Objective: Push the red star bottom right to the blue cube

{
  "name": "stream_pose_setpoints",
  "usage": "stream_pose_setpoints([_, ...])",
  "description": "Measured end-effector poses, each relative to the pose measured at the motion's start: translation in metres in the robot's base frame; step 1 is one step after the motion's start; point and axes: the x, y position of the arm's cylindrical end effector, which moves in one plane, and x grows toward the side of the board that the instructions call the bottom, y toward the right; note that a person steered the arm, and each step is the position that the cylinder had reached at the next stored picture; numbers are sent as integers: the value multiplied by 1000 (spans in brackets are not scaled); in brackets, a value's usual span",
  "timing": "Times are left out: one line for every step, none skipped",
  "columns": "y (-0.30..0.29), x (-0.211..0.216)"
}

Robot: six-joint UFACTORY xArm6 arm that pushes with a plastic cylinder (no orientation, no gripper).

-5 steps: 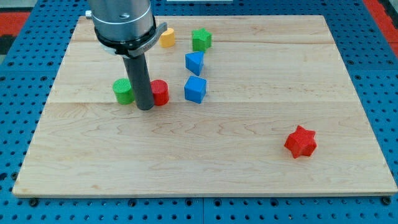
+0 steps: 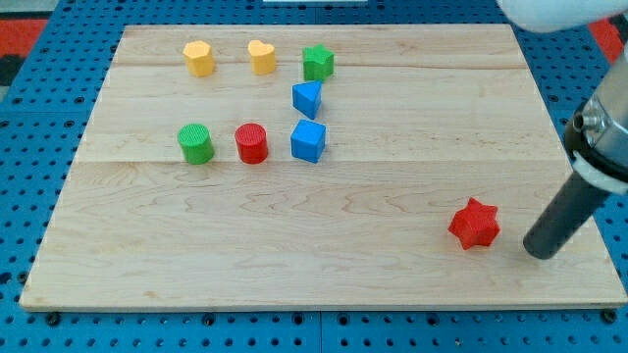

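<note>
Eight blocks sit on the wooden board (image 2: pixel 392 284). The red star (image 2: pixel 475 224) lies alone toward the view's lower right, well apart from the blue cube (image 2: pixel 308 141), which stands near the board's middle, up and to the view's left of the star. The arm carries no pincer, only the dark rod, so it has hold of nothing. My tip (image 2: pixel 539 252) rests on the board just beside the star, on its right and slightly lower, with a narrow strip of bare wood between them; no contact is visible.

Judgement on the step in hand: this is the approach, with the tip set behind the star on the side away from the cube. The push itself is not yet done. The next move calls for closing that gap and driving the star up and to the view's left, stopping at the cube's lower-right corner.

Surroundings: a second blue block (image 2: pixel 307 99), wedge-like, stands directly above the cube, with a green star (image 2: pixel 317 63) above that. A red cylinder (image 2: pixel 252 143) and a green cylinder (image 2: pixel 196 144) line up to the cube's left. Two yellow blocks (image 2: pixel 199 59) (image 2: pixel 261 57), one hexagonal and one heart-shaped, sit near the top edge. None lies on the path between star and cube. The likely risk is an off-centre push letting the star slip aside.
</note>
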Motion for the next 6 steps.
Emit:
stream_pose_setpoints([-72,-6])
stream_pose_setpoints([-134,-13])
stream_pose_setpoints([-118,-18])
stream_pose_setpoints([-72,-32])
stream_pose_setpoints([-85,-42])
stream_pose_setpoints([-153,-42])
